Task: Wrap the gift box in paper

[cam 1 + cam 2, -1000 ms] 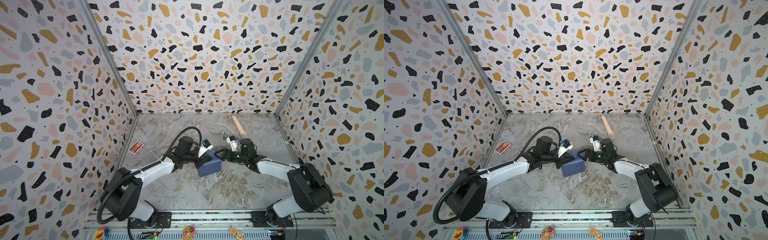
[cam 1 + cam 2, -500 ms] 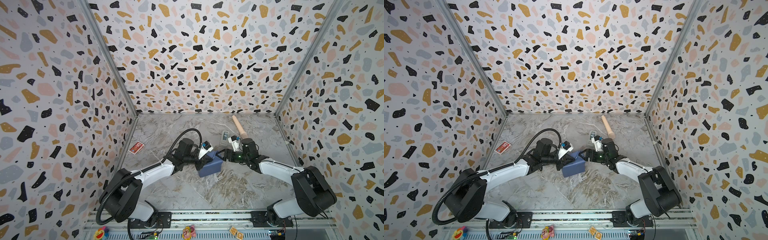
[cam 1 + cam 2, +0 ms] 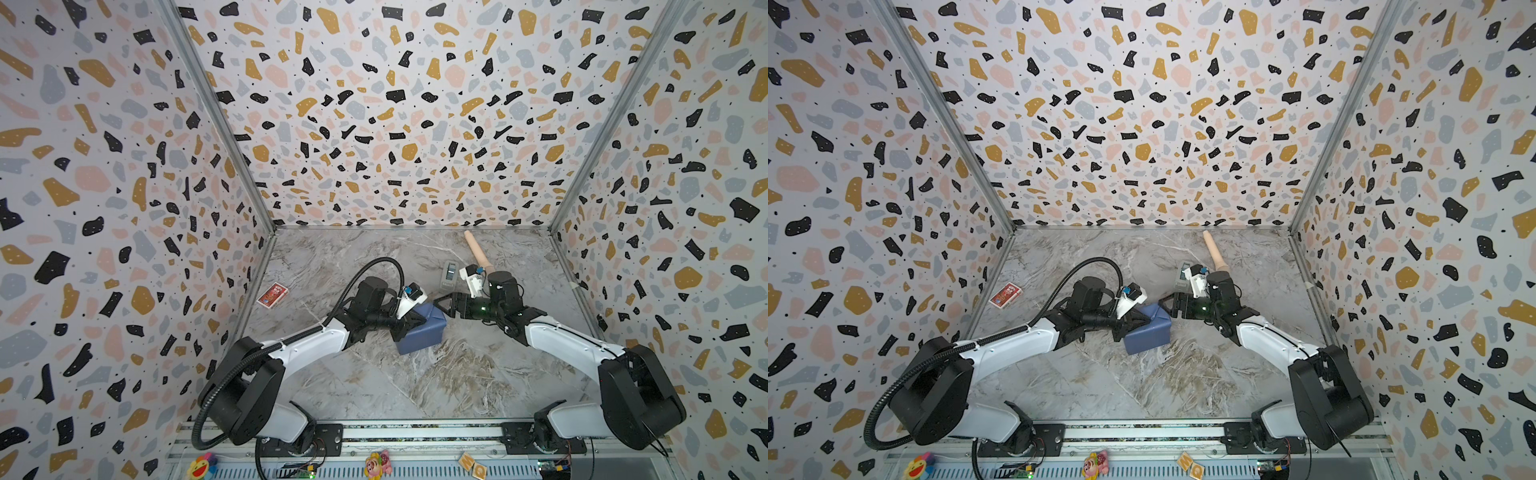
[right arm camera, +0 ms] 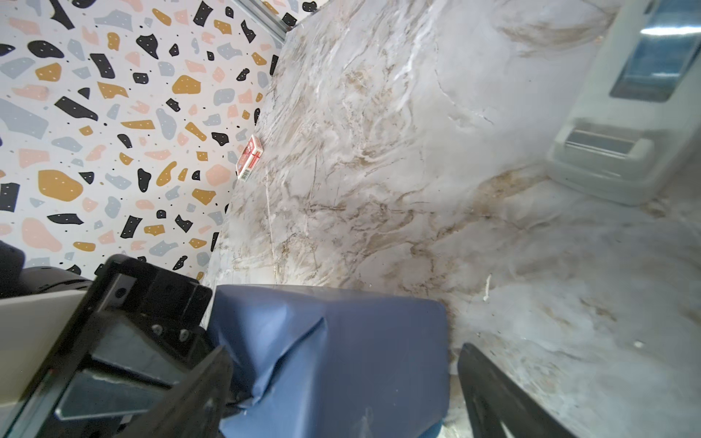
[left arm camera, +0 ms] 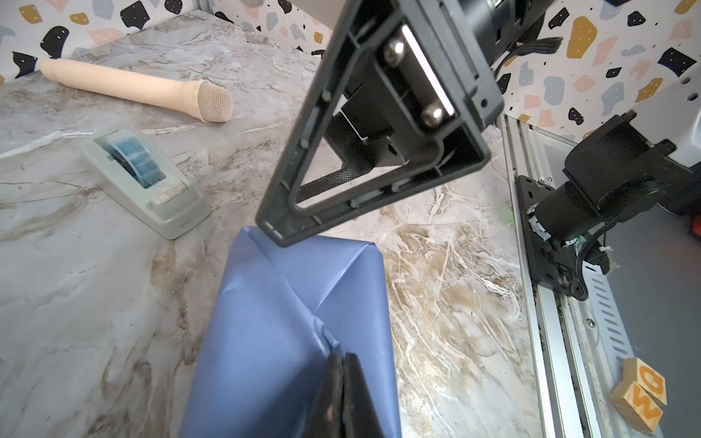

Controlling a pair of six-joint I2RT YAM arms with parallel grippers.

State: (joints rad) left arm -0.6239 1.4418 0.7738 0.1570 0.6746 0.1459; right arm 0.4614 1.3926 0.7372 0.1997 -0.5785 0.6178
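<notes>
Only left wrist view shows left tool [image 5: 342,357] closed.

This is a robot-lab test cell: tall terrazzo-patterned wall panels [image 3: 395,124] close in the left, far and right of a grey marble-look tabletop [image 3: 374,386], and a black-and-white left robot arm [image 3: 307,345] and matching right robot arm [image 3: 569,345] are bolted to a slotted aluminium rail [image 3: 415,432] along the near edge.

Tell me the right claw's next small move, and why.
Probably back the open right claw off toward the tape dispenser to fetch tape: the paper already covers the gift box, and the shut left claw rests on its folded seam, so the folds seem ready for sealing.
</notes>
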